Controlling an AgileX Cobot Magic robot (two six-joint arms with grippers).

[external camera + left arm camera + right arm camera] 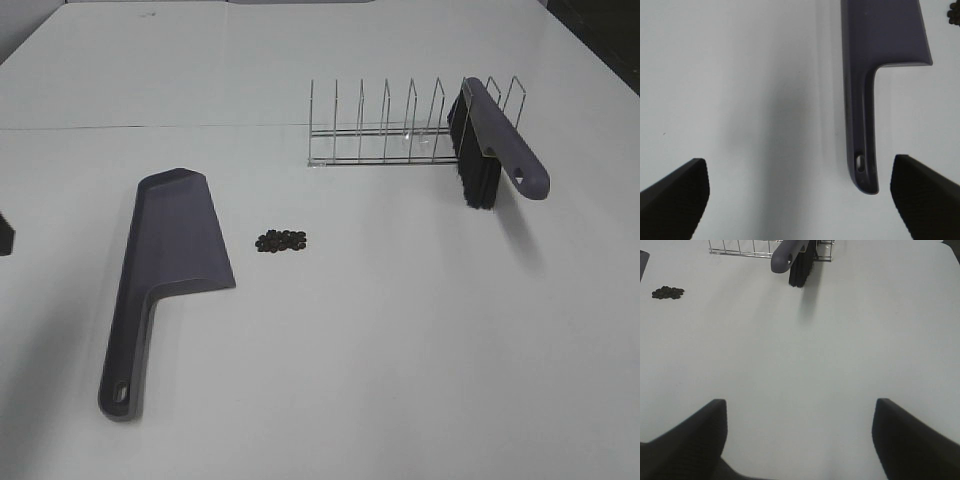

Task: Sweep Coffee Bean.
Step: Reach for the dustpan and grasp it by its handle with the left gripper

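Near the dustpan (pixel 170 270), coffee bean (pixel 282 241) lies loose; my left tool (pixel 799 172) and right tool (pixel 800 412) gape wide, empty; a hard brush (pixel 495 135) stroke may scatter it.

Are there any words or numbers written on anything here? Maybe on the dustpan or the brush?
None: nothing in these pictures has words, numbers or logos on it.
The dustpan is plain purple-grey, with only a hanging hole in its handle.
The brush is plain too, also with just a hole in its handle.
The wire rack, the coffee beans and the white table have no writing.
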